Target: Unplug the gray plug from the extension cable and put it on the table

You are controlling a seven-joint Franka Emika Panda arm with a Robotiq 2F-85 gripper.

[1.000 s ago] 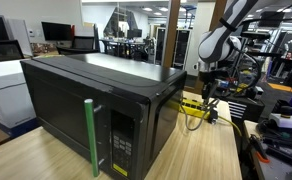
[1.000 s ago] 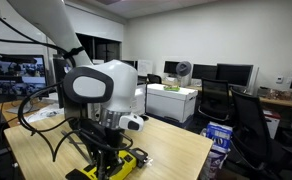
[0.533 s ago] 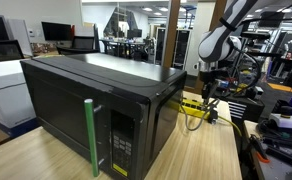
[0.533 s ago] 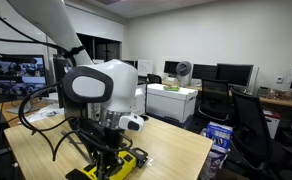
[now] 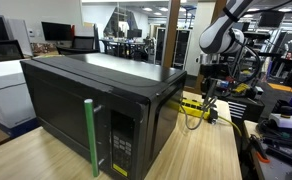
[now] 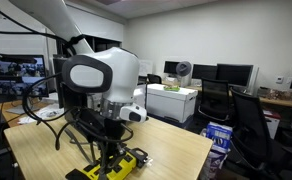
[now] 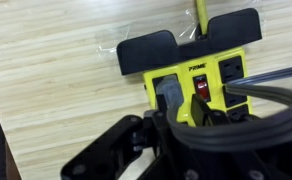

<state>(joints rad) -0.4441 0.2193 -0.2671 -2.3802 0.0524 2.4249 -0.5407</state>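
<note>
The extension cable [image 7: 183, 72], a bright yellow strip with black sockets and a red switch, lies on the table [image 7: 56, 70]. It also shows in both exterior views [image 5: 195, 108] [image 6: 123, 166]. In the wrist view my gripper [image 7: 179, 108] is right over the strip. Its two black fingers flank the gray plug [image 7: 169, 93], which sits at a socket, and they look closed on it. I cannot tell whether the plug is still seated. In both exterior views the gripper [image 5: 207, 88] [image 6: 108, 150] hangs just above the strip. Black cords cross the wrist view at the right.
A large black microwave [image 5: 96, 95] with a green upright handle [image 5: 90, 135] stands on the table [image 5: 211, 150] next to the strip. The table edge [image 6: 201, 150] is near; office chairs and desks stand beyond.
The arm's wrist has risen a little and turned above the strip. The strip has not visibly moved.
</note>
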